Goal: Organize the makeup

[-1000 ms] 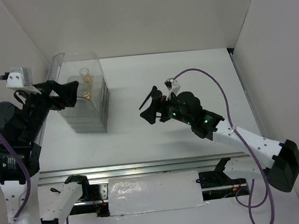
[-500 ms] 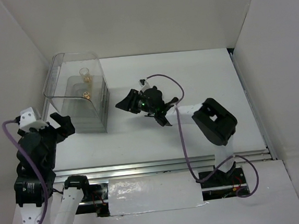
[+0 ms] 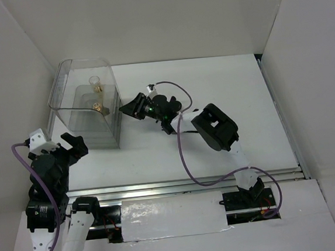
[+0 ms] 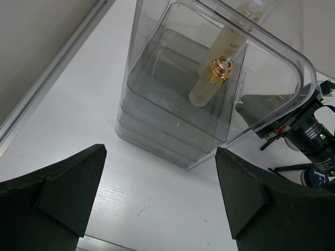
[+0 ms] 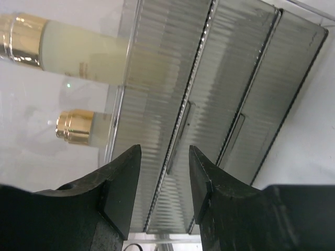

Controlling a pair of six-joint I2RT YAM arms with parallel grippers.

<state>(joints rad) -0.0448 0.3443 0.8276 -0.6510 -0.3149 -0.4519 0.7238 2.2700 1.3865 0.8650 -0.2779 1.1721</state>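
A: From above, where is the makeup?

B: Two pieces show. The tall bottle (image 3: 96,83) and the short bottle (image 3: 99,106) stand in the open top of the clear box (image 3: 109,78), at the far left. I see no compacts or brushes.

A: And the arms?

B: The right gripper (image 3: 129,108) is just beside the box's right face. The left gripper (image 3: 74,144) hangs near the box's near-left corner, apart from it.

A: What about the left wrist view?

B: The left gripper (image 4: 160,151) is spread wide and holds nothing. Beyond it, the tall bottle (image 4: 230,42) and short bottle (image 4: 209,83) show through the box's wall (image 4: 157,120).

A: And the right wrist view?

B: The right gripper (image 5: 165,151) is half-parted with nothing pinched. Its gap lines up with a thin drawer handle (image 5: 180,130).

A: How would the bottles handle?

B: They look like glass, so probably hard, smooth, slippery and breakable. The tall bottle (image 5: 78,52) likely tips easily. I'd grip each around the body, below the gold cap (image 5: 76,127).
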